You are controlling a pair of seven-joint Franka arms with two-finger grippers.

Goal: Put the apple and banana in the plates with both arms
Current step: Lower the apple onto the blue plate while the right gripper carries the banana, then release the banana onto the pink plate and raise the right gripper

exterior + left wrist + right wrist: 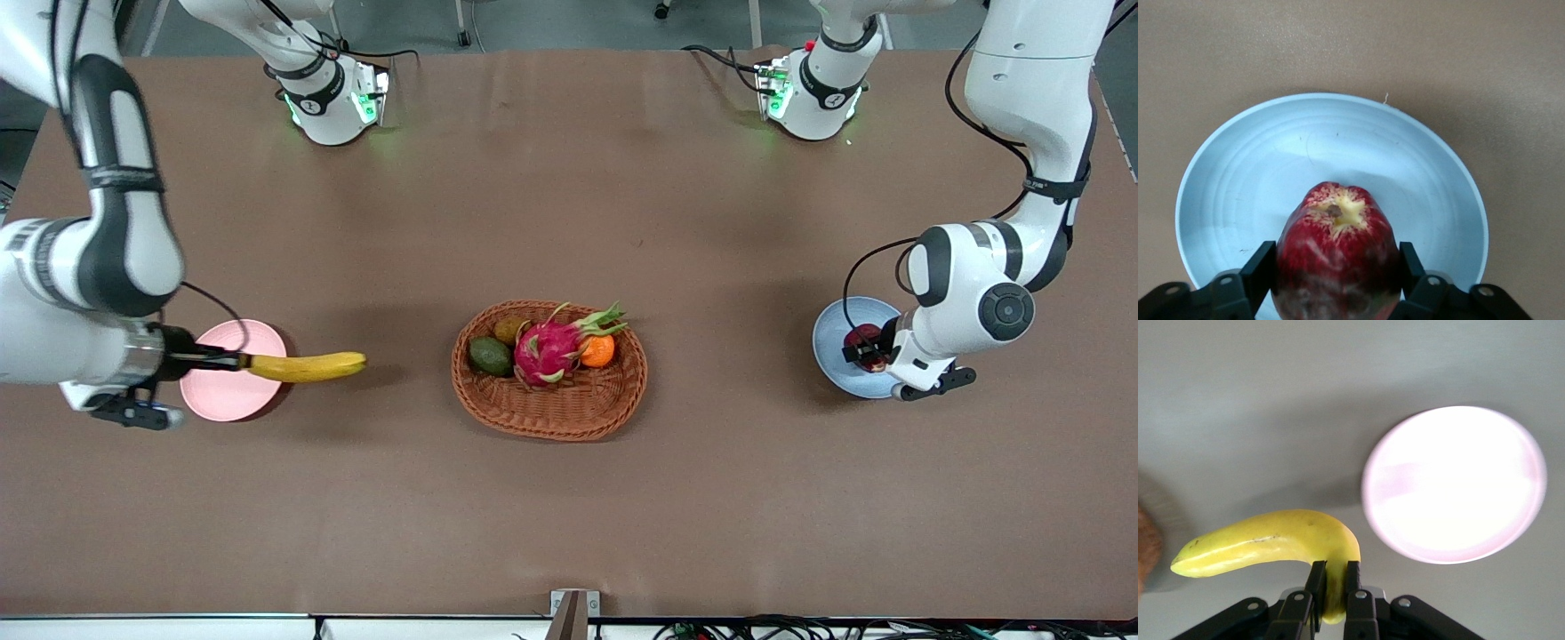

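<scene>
Now left gripper [1337,283] is at apple [1335,253] over blue plate [1238,173], grip unclear; right gripper [1332,587] clamps banana [1265,543].

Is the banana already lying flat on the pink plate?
No, the banana is clamped by its end in the right gripper in the air, beside the pink plate.

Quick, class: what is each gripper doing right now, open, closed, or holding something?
Left gripper: over the blue plate, fingers either side of the apple; grip cannot be told.
Right gripper: shut on the banana, over the pink plate.
</scene>
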